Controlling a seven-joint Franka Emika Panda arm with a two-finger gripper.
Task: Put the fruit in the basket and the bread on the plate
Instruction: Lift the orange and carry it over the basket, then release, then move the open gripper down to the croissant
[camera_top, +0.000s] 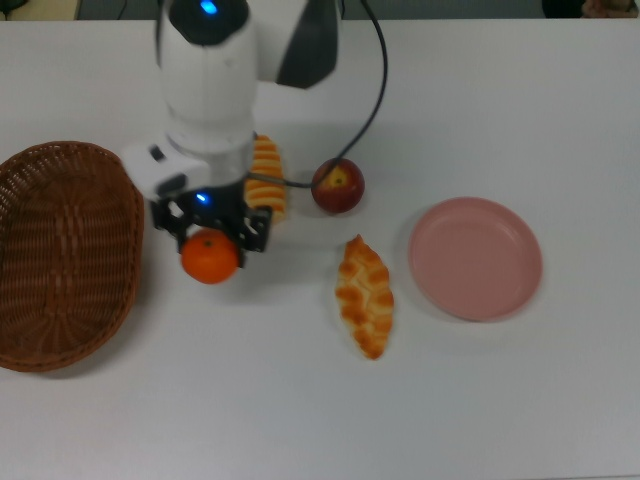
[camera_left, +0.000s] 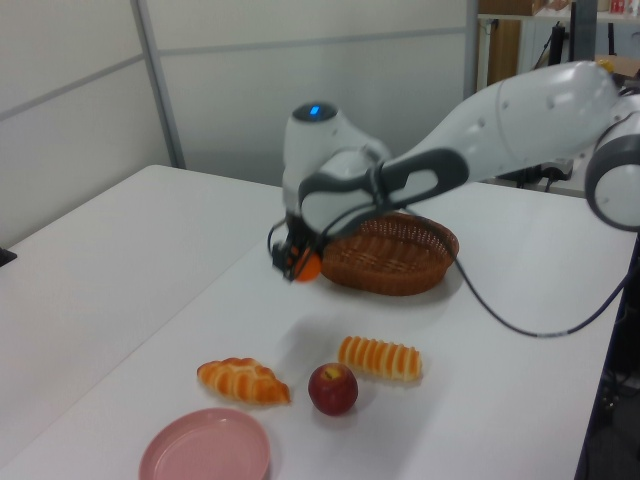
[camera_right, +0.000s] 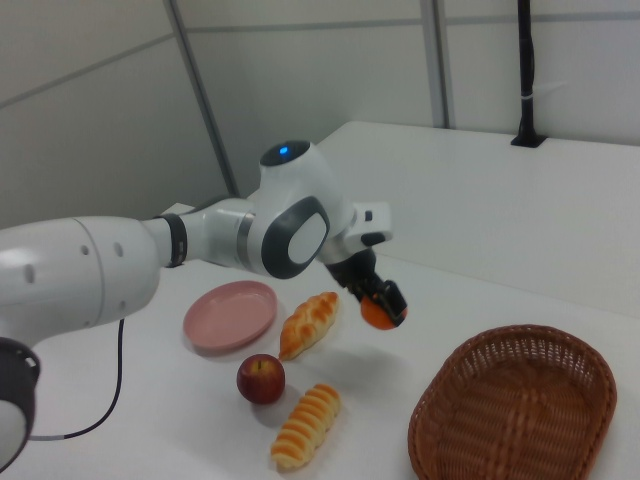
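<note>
In the top view the basket (camera_top: 62, 255) lies at the left and the plate (camera_top: 476, 258) at the right. Between them lie the apple (camera_top: 338, 186) and plaited loaf (camera_top: 364, 296); the ribbed loaf (camera_top: 266, 178) seems partly under the arm (camera_top: 206, 80).

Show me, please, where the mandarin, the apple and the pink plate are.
mandarin (camera_top: 210, 257), top view, middle of its orange skin.
apple (camera_top: 337, 186), top view, its red top by the yellow patch.
pink plate (camera_top: 475, 258), top view, its bare centre.
</note>
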